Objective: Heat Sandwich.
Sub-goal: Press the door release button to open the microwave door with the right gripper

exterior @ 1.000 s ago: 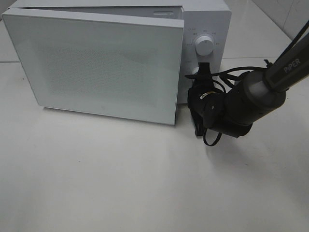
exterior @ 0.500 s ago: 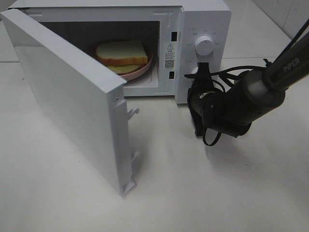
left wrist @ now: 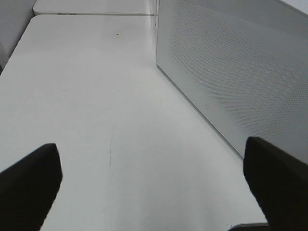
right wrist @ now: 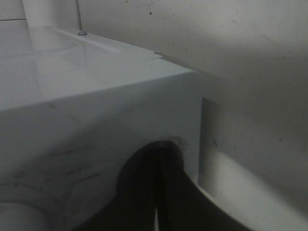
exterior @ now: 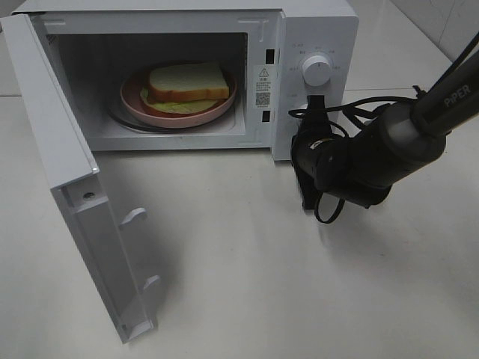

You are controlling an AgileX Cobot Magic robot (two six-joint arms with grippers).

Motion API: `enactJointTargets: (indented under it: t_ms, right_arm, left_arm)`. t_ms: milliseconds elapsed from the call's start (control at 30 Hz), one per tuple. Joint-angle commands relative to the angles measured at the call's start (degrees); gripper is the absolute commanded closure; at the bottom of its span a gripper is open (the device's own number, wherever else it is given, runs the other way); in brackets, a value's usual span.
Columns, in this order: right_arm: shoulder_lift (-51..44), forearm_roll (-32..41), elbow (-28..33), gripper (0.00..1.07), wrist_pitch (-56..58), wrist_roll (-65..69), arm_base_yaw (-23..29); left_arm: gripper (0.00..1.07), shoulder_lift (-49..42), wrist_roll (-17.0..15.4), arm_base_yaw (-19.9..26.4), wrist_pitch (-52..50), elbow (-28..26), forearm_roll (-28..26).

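One white tabletop [exterior: 262, 292] bears the microwave [exterior: 323, 34]; left hand [left wrist: 151, 180] spread, right hand [right wrist: 156, 190] pressed together

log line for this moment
door open | sandwich on pink plate inside microwave | right gripper shut at control panel | left gripper open, empty

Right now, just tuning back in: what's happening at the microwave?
The microwave has its door standing wide open, and the sandwich sits on its pink plate inside the cavity. The right gripper is shut and holds nothing, with its tip at the control panel just below the dial. The left gripper is open and empty, over the table on the outer side of the door. Nothing grips the sandwich or the door.
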Motion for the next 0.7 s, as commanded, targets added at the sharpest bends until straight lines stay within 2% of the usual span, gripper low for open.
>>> enactJointTargets:
  t_ms: [33, 700]
  right_arm:
    - [-1.3, -5.7, -2.4, 1.07, -10.1, -0.5, -1.9]
    - [-6.2, -9.0, 10.1, 1.07, -5.3, 4.0, 0.7]
  left_arm:
    - [0.1, -1.3, 0.0, 0.0, -0.3, 0.2, -0.2]
    - [0.1, -1.3, 0.0, 0.0, -0.3, 0.2, -0.2]
